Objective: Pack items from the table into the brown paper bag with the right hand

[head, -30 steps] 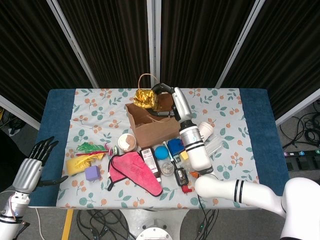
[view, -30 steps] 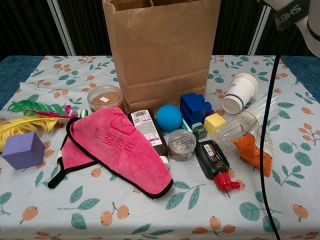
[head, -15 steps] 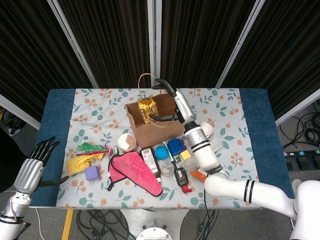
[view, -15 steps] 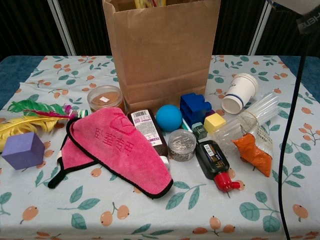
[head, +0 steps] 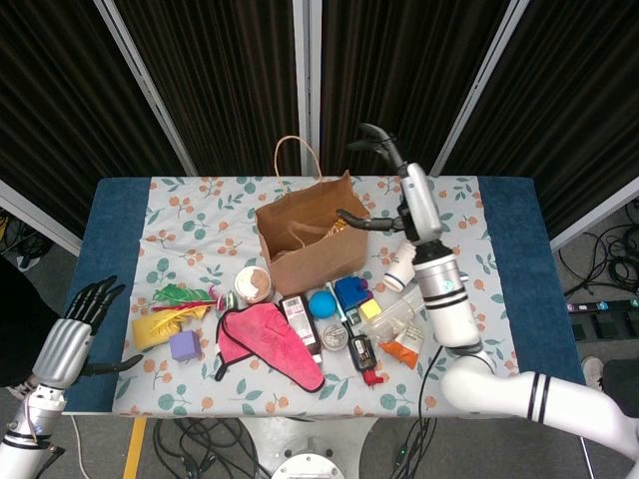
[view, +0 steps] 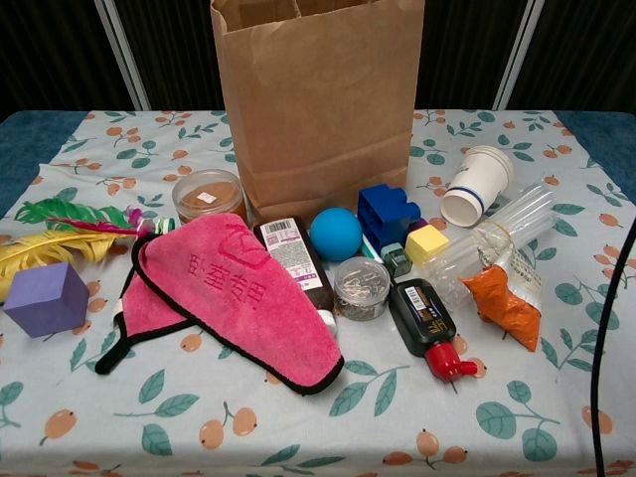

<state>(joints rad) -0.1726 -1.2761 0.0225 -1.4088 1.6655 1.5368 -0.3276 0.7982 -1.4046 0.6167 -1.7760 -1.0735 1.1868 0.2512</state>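
The brown paper bag (head: 305, 238) stands open at the back middle of the table, and in the chest view the bag (view: 318, 99) fills the upper centre. My right hand (head: 394, 158) hovers above and to the right of the bag's mouth, its fingers spread and holding nothing. A bit of gold wrapper (head: 341, 228) shows inside the bag. My left hand (head: 72, 334) hangs open off the table's left front edge. Neither hand shows in the chest view.
In front of the bag lie a pink cloth (view: 238, 298), blue ball (view: 335, 235), blue block (view: 388, 214), yellow cube (view: 426, 242), white cup (view: 477, 184), orange packet (view: 502, 303), black bottle (view: 422, 316), purple cube (view: 45, 298) and a feather (view: 60, 229).
My right hand let the gold crumpled item drop into the bag, then rose and swung up to the right, away from the bag's mouth. The left hand barely moved.
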